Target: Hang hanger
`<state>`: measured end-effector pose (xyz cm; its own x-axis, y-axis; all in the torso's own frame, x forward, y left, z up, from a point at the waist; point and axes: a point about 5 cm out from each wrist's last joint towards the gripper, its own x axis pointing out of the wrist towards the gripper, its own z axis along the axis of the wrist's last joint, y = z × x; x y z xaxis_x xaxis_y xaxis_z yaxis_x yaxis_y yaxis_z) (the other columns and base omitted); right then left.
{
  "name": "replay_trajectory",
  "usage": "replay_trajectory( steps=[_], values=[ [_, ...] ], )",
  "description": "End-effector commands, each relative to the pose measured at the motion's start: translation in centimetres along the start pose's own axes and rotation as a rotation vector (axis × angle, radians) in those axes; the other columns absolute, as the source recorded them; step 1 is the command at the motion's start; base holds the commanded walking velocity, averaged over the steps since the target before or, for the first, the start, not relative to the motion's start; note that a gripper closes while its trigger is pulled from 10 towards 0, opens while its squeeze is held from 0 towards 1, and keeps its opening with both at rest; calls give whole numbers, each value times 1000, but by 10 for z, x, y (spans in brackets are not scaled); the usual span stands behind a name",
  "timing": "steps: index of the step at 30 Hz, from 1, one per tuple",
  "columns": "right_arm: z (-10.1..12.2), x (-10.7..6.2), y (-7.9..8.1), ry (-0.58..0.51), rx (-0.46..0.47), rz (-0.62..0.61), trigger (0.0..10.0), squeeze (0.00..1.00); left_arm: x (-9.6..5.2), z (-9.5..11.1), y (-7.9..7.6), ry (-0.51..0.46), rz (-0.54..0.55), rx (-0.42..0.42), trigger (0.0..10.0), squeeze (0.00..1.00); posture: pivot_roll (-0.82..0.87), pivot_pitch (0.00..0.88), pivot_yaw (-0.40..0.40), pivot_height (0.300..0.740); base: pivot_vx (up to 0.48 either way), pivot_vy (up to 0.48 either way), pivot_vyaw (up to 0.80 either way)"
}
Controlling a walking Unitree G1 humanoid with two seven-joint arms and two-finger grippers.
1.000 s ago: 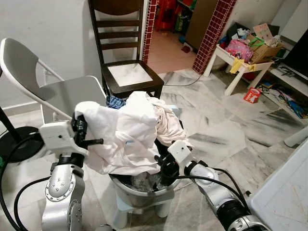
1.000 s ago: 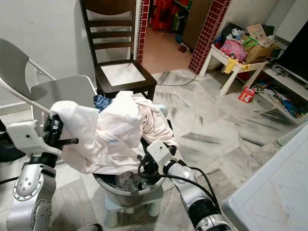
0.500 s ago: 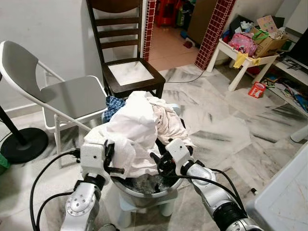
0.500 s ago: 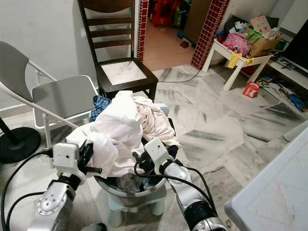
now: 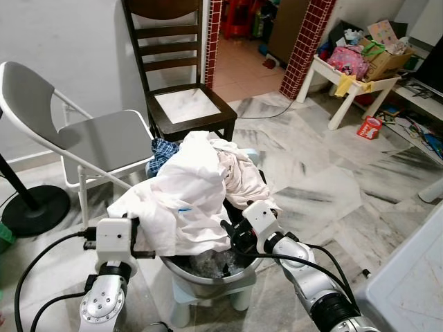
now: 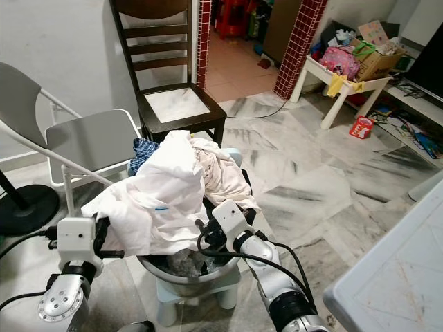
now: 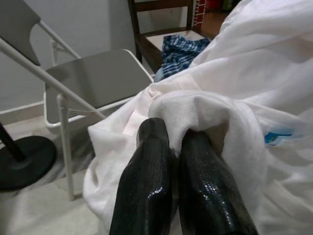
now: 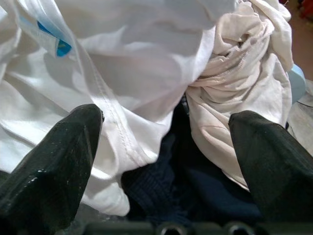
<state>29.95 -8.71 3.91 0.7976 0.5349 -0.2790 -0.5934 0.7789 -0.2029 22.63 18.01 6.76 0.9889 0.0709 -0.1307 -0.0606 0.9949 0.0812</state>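
Observation:
A heap of laundry fills a metal basin (image 5: 208, 275) on a small white stool (image 5: 239, 299). On top lies a white shirt (image 5: 187, 200) with a cream garment (image 5: 242, 176) behind it. My left gripper (image 5: 147, 243) is at the heap's left side, low beside the basin, shut on a fold of the white shirt (image 7: 195, 105). My right gripper (image 5: 232, 238) stands open at the heap's front right edge. Its fingers (image 8: 73, 147) straddle the shirt's hem and a dark navy garment (image 8: 195, 191). No hanger is seen.
A grey folding chair (image 5: 104, 138) stands close on the left and a dark wooden chair (image 5: 183, 104) behind the basin. A blue checked cloth (image 5: 164, 149) lies at the heap's back. A cluttered white low table (image 5: 346, 90) is far right. A black round base (image 5: 31, 207) sits at left.
My left gripper, still holding the white shirt, has come down from a raised spot at the left to low beside the basin. The right gripper has stayed put.

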Motion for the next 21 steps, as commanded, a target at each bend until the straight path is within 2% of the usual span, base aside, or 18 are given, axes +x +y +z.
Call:
replay_trajectory(
  steps=[1,2,3,8,9,10,14,16,21],
  values=[
    [-1,-1,-5,12,-1,-14,10000,0,2,-1,-4,8,-11,1,10000,682,117,67,-96,740,0,0,0],
    [0,-1,-5,12,-2,-14,10000,0,5,1,-5,3,-8,4,10000,165,116,67,-98,740,0,0,0],
    [0,-1,-5,11,-4,-13,10000,0,10,4,-7,-10,-9,5,10000,0,115,67,-98,740,0,0,0],
    [-1,-2,-6,14,-5,-16,10000,0,14,7,-7,-16,-13,-4,10000,0,110,66,-93,740,0,0,0],
    [-1,-2,-6,15,-5,-18,10000,0,15,9,-7,-24,-19,-20,10000,278,110,65,-92,740,0,0,0],
    [-1,-2,-6,15,-4,-21,10000,0,15,11,-7,-29,-26,-42,10000,1000,109,65,-91,740,0,0,0],
    [-1,-2,-6,15,-3,-25,10000,0,16,10,-8,-8,-27,-59,10000,1000,107,64,-88,740,0,0,0],
    [-1,-2,-7,13,-4,-26,10000,0,18,7,-12,32,-40,-103,10000,1000,104,64,-87,740,0,0,0],
    [-1,-2,-7,16,3,-10,10000,0,17,5,-16,34,-53,-103,10000,1000,103,64,-90,740,0,0,0]
  ],
)
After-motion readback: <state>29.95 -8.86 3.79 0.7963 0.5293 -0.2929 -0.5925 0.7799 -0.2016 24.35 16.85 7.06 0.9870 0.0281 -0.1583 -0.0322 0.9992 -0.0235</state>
